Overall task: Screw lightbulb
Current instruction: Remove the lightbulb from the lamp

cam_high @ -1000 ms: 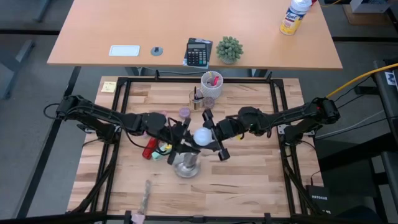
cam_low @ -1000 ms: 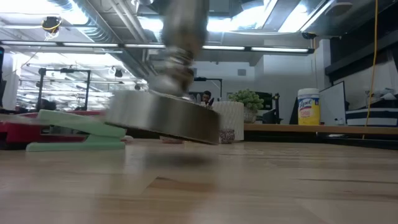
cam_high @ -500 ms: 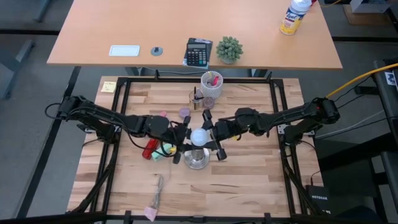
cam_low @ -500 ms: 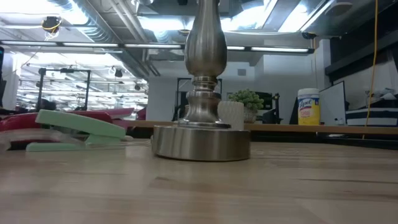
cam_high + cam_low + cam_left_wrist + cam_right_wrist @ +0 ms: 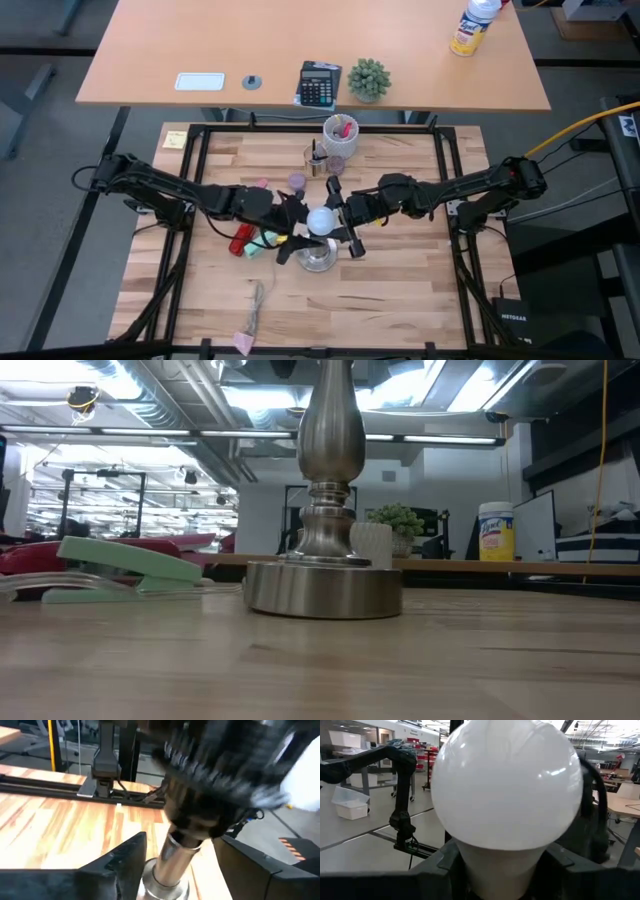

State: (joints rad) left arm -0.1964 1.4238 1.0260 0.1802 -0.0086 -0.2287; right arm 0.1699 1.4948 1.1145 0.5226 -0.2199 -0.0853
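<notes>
Lightbulb (image 5: pixel 321 221) is sitting above the metal socket stand (image 5: pixel 316 256), the right gripper (image 5: pixel 343 222) fingers pinching its neck, while the left gripper (image 5: pixel 289 232) fingers are standing spread beside the stand's stem.

Beyond your work table stands a light wooden desk (image 5: pixel 300 50), carrying a calculator (image 5: pixel 320 84), a small potted plant (image 5: pixel 369 79) and a wipes canister (image 5: pixel 472 27). Dark grey floor (image 5: pixel 50 110) around it. Overhead you've got exposed ducts and bright ceiling lights (image 5: pixel 260 400); white far wall (image 5: pixel 450 480).
</notes>
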